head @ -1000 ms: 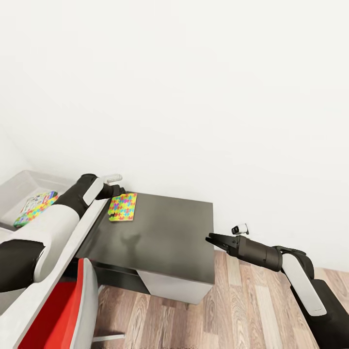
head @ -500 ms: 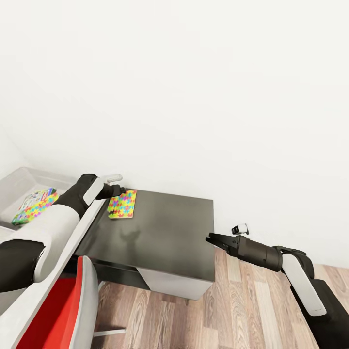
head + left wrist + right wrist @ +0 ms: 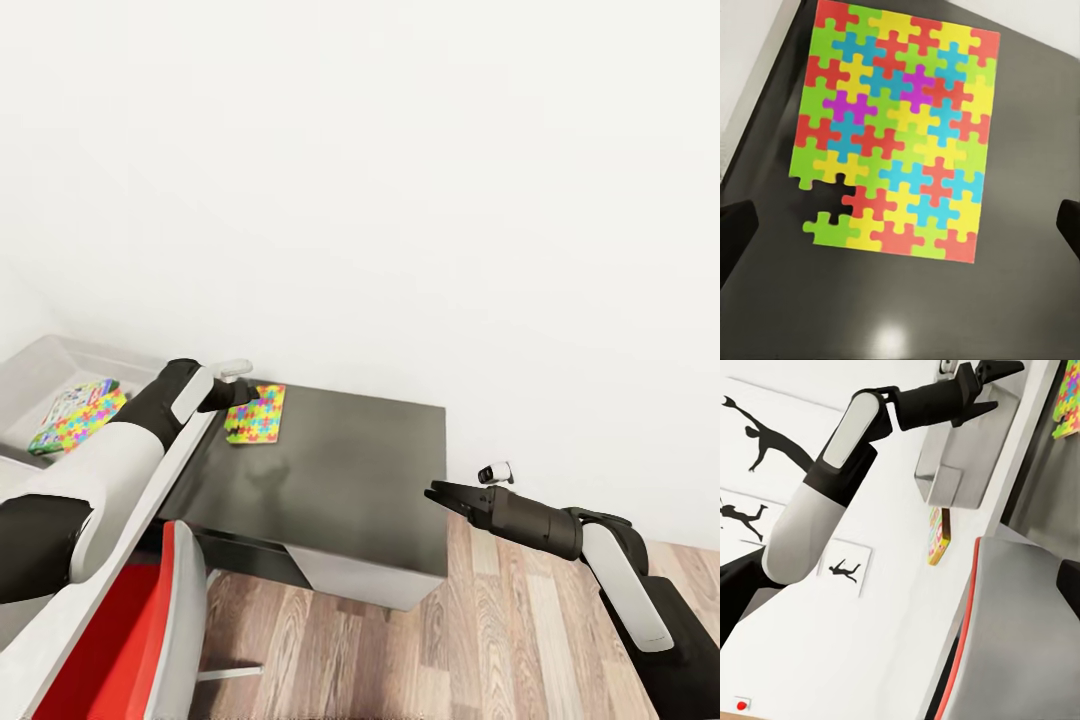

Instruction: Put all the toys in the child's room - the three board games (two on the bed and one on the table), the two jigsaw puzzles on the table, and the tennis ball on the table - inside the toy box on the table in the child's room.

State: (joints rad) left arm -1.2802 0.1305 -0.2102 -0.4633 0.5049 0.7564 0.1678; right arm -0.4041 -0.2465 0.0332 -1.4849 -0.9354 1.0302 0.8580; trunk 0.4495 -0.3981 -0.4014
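A multicoloured jigsaw puzzle (image 3: 256, 414) (image 3: 896, 127) lies flat at the back left corner of the table's dark grey top (image 3: 340, 480), with a small notch in one edge. My left gripper (image 3: 243, 392) (image 3: 900, 229) hovers open just over it, one finger to each side and not touching. The pale grey toy box (image 3: 35, 355) stands further left on the longer top. Inside it lie a second jigsaw puzzle (image 3: 82, 422) and a board game (image 3: 72, 400) with a light printed cover. My right gripper (image 3: 436, 493) hangs open off the table's right edge, holding nothing.
A red chair with a grey edge (image 3: 130, 630) stands close under my left arm. The white wall runs right behind the table. Wood-plank floor (image 3: 480, 640) lies in front and to the right.
The whole picture has shifted slightly, so the camera moved. The table and the puzzle sit a little higher in view, and the left gripper is now closer over the puzzle.
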